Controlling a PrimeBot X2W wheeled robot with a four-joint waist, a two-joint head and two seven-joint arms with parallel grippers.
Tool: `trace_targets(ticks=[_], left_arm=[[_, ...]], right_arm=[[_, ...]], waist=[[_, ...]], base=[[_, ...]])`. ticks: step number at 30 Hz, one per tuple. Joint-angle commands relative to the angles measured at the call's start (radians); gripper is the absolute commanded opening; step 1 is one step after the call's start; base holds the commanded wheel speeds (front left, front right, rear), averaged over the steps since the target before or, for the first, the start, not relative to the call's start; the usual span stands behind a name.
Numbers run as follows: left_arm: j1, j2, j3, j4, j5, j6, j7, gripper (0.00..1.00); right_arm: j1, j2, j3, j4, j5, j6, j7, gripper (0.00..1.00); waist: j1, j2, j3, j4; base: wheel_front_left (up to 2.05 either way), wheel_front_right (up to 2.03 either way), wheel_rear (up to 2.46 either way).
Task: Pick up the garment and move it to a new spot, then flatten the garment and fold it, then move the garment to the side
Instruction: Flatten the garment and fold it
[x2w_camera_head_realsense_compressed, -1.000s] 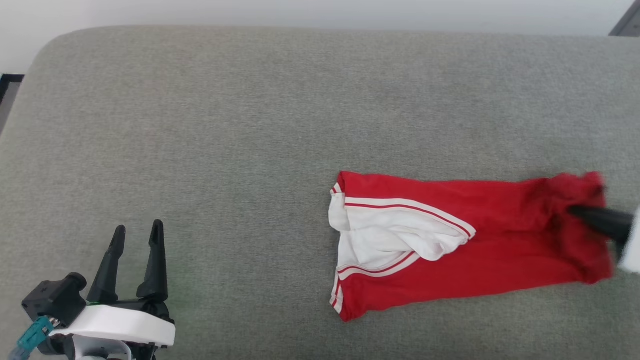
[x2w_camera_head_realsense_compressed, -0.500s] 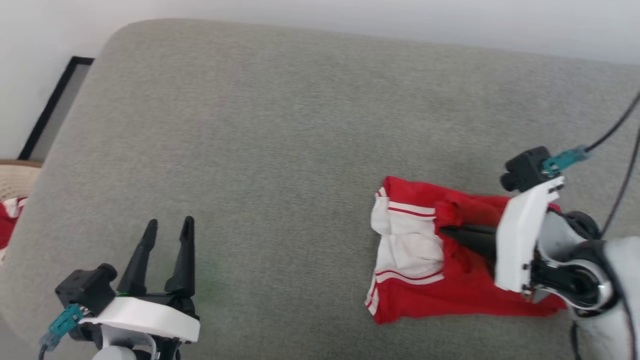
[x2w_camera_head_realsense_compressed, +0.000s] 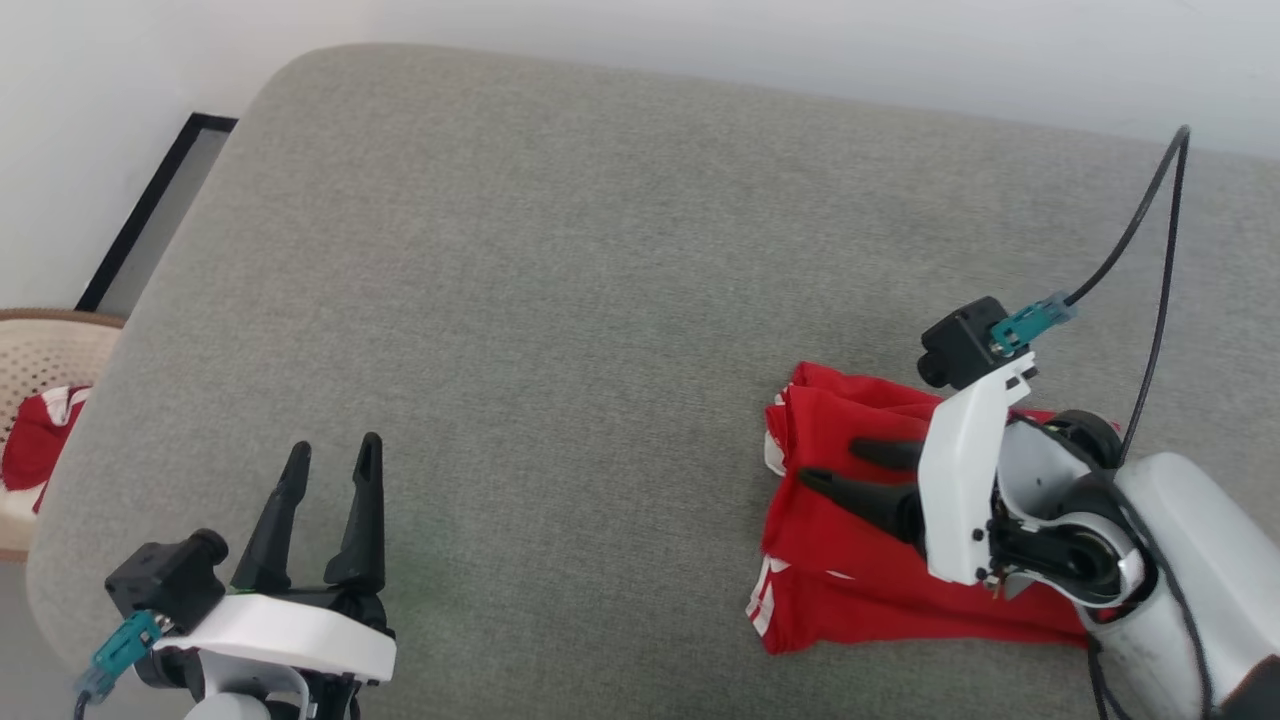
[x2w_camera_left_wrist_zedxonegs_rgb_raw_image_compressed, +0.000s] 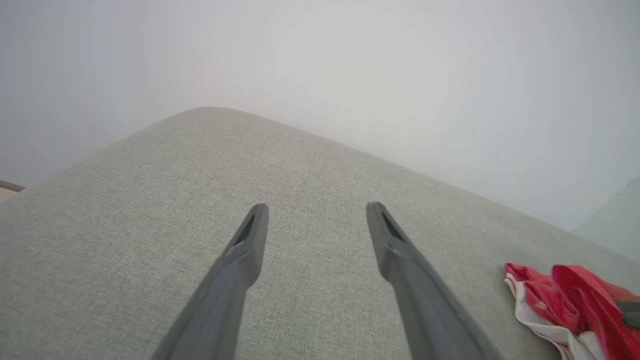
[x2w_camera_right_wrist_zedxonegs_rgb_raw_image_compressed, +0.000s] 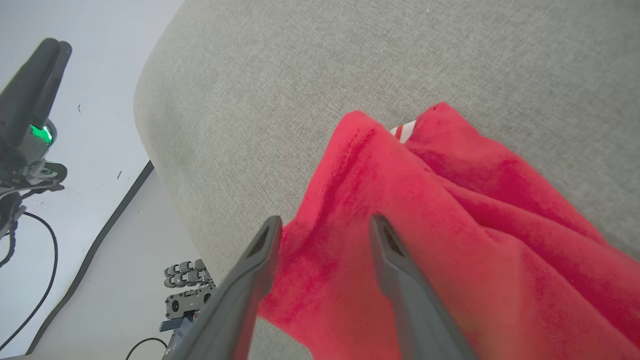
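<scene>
Your red garment lies folded in a thick bundle on the right part of the grey cushion, close to the cushion's near edge. It is mostly plain red cloth, with a little white, red-striped trim peeking out at its left edge and lower left corner. Your right gripper reaches in from the right, low over the bundle, its two dark fingers pointing left across the top fold. In the right wrist view those fingers stand apart with red cloth behind and between them, and nothing is pinched. You cannot tell from these views whether the fingertips touch the cloth. A black cable loops up from that wrist. Your left gripper sits at the lower left, well apart from the garment, above bare cushion. Its fingers are spread, pointing away from you, and they hold nothing. In the left wrist view the garment shows at the lower right corner. Beyond the cushion's left end, a beige basket stands on the floor with red-and-white cloth inside.
</scene>
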Motion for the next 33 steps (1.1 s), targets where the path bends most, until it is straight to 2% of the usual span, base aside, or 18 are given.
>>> trace_targets(ticks=[1,7,12,22,25,26,33], left_arm=[[0.006,-0.003,0.007,0.0,0.003,-0.007,-0.005,1.0],[0.033,-0.01,0.041,-0.004,0.01,-0.011,-0.005,1.0],[0.055,-0.011,0.065,-0.017,0.021,-0.015,-0.005,1.0],[0.097,0.003,0.1,-0.038,0.028,-0.022,-0.005,1.0],[0.113,0.003,0.115,-0.044,0.035,-0.023,-0.005,1.0],[0.121,0.002,0.122,-0.046,0.039,-0.024,-0.005,1.0],[0.167,-0.002,0.153,-0.059,0.044,-0.023,-0.005,1.0]], right_arm=[[-0.012,-0.01,0.003,-0.005,0.01,0.0,-0.007,1.0],[0.002,-0.076,0.003,-0.071,0.037,0.0,-0.059,1.0],[0.03,-0.149,-0.024,-0.129,0.02,0.0,-0.178,1.0],[0.125,-0.237,-0.091,-0.115,-0.082,0.0,-0.555,1.0],[0.159,-0.247,-0.113,-0.084,-0.133,0.0,-0.681,1.0],[0.18,-0.247,-0.129,-0.057,-0.168,0.0,-0.761,1.0],[0.26,-0.22,-0.165,0.045,-0.272,0.0,-0.974,1.0]], waist=[[0.0,0.0,-0.006,-0.01],[0.0,0.0,-0.026,-0.053],[0.0,0.0,-0.044,-0.099],[0.0,0.0,-0.091,-0.207],[0.0,0.0,-0.106,-0.233],[0.0,0.0,-0.117,-0.249],[0.0,0.0,-0.164,-0.291]], base=[[0.0,0.0,0.0],[0.0,0.0,0.0],[0.0,0.0,0.0],[0.0,0.0,0.0],[0.0,0.0,0.0],[0.0,0.0,0.0],[0.0,0.0,0.0]])
